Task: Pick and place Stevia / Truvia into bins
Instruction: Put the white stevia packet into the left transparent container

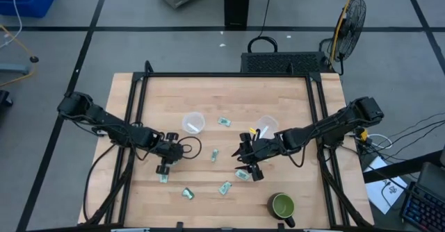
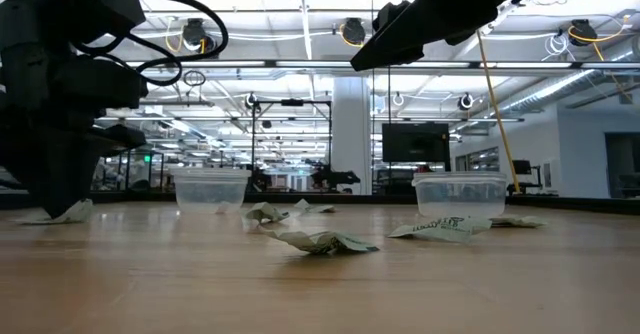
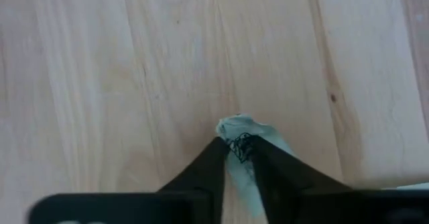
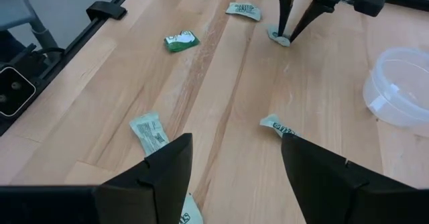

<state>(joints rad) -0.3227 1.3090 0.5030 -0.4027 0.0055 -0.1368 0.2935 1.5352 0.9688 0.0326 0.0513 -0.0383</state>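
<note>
Several green and white Stevia packets lie flat on the wooden table: one between the two clear cups, one at mid-table, and two near the front. My left gripper is down at the table, shut on a packet. My right gripper is open and empty, above the table right of centre, with a packet close below it. My left gripper pinches one end of the packet between its two fingertips, coming from above and pointing down. The packet's end is crumpled up between the tips. The rest of it lies on the table.
A green mug stands near the front right. A black frame rail borders the table's far side, and rails run down both sides. In the right wrist view, several packets lie ahead of the open fingers.
</note>
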